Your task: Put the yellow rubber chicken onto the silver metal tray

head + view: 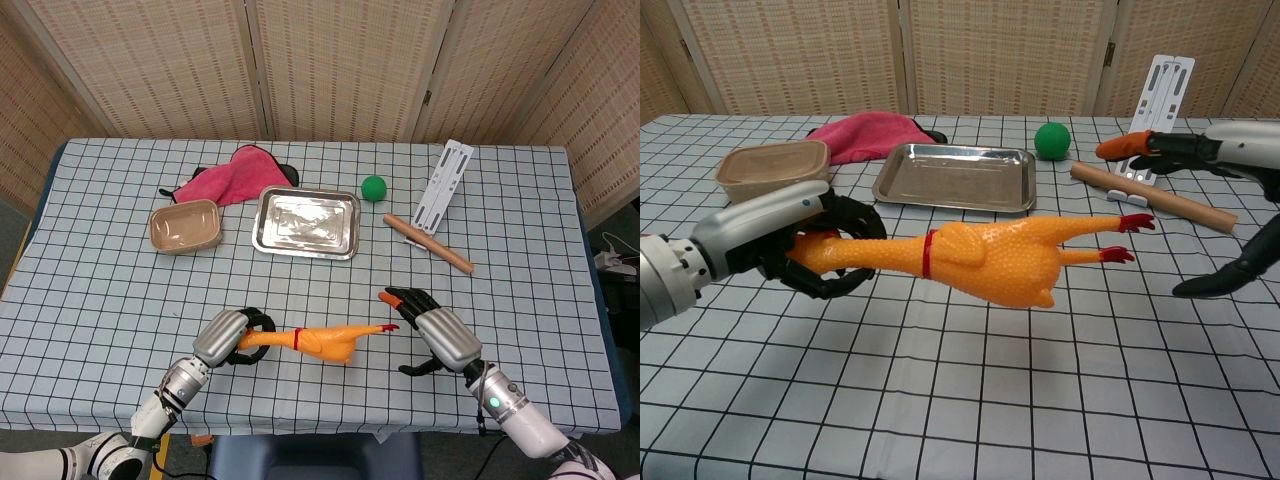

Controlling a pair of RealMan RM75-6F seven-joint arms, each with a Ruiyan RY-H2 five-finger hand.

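Note:
The yellow rubber chicken (pixel 318 342) (pixel 985 257) hangs lifted off the table near the front edge, its red feet pointing to the right. My left hand (pixel 228 337) (pixel 780 246) grips its head and neck end. My right hand (pixel 432 333) (pixel 1225 190) is open with fingers spread, just right of the chicken's feet and not touching them. The silver metal tray (pixel 306 222) (pixel 956 177) lies empty further back at the table's middle.
A tan bowl (pixel 185 226) and a pink cloth (pixel 227 176) lie left of the tray. A green ball (pixel 374 187), a white stand (pixel 442 184) and a wooden rod (pixel 428 243) lie to its right.

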